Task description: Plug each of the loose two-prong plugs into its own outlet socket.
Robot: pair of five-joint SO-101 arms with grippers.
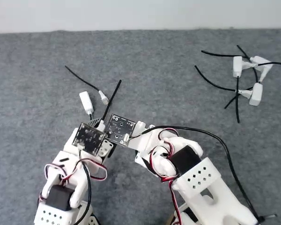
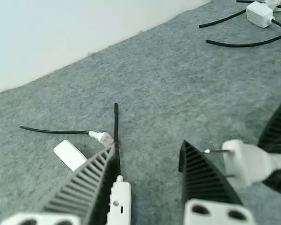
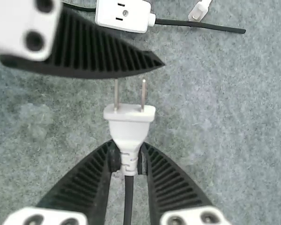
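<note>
In the high view, the left arm (image 1: 65, 183) and the right arm (image 1: 196, 178) meet at the near side of the grey counter (image 1: 178, 61), just short of a white outlet socket (image 1: 86, 102). A loose plug (image 1: 103, 97) on a black cord lies just right of that socket. A cluster of further plugs and sockets (image 1: 248, 77) lies well apart at the far right.

In the left wrist view, the left gripper (image 2: 149, 146) is seen with its jaws spread and nothing held between them. The outlet socket (image 2: 70, 154) shows between the jaws, beside the left finger. A two-prong plug (image 2: 246, 164) is presented from the right.

In the right wrist view, the jaws of the right gripper (image 3: 128, 147) are clamped on the neck of the two-prong plug (image 3: 129, 119), and its prongs are aimed at the outlet socket (image 3: 124, 16) but remain apart from it. The first insertion is judged to be in hand and not yet made. A finger of the left gripper (image 3: 84, 47) lies across the path and would have to be cleared. The prongs must be lined up with the slots. The socket lies free, so it is likely to slide unless it is braced.
</note>
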